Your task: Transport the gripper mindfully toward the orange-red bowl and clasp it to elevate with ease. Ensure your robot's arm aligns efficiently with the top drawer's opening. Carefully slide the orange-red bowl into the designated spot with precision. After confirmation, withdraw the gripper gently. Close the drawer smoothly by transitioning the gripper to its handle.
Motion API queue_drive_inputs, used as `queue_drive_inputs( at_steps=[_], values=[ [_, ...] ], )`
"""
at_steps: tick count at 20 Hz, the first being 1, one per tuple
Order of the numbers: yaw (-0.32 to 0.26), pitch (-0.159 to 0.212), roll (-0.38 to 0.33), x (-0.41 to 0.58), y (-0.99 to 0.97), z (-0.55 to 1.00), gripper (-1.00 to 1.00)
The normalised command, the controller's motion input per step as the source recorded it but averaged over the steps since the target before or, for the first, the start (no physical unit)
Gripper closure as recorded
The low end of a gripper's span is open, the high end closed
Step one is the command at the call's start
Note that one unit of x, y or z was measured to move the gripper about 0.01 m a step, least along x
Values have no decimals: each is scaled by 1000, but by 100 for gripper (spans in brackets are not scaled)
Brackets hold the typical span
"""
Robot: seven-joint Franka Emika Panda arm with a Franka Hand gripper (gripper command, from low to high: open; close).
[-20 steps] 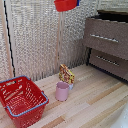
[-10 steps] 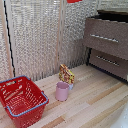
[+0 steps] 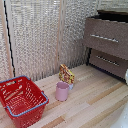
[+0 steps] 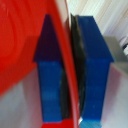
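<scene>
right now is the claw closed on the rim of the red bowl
Yes, in the wrist view the claw has its blue fingers pressed on either side of the orange-red bowl rim.

gripper (image 4: 70,75) | blue fingertips (image 4: 50,75) clamped on thin red rim

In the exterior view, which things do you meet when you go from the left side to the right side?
red wire basket → pink cup → brown dresser. The yellow-orange packet behind the cup overlaps it, so I leave it out.

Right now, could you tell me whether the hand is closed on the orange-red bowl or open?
Closed on it: in the wrist view the two blue fingers of the hand press the orange-red bowl's thin rim from both sides.
</scene>
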Motion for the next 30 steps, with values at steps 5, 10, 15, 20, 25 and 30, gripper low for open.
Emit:
queue_drive_inputs(
  at_steps=[5,10,15,20,25,30],
  values=[
    [-63,23,51,0,-921,282,100],
    [-83,4,44,0,-885,101,100],
    [-144,-7,32,0,-760,-25,100],
    [-87,0,15,3,-577,-130,100],
    [-5,19,0,5,-83,-276,100],
    [0,-1,0,101,-92,-238,100]
  ],
)
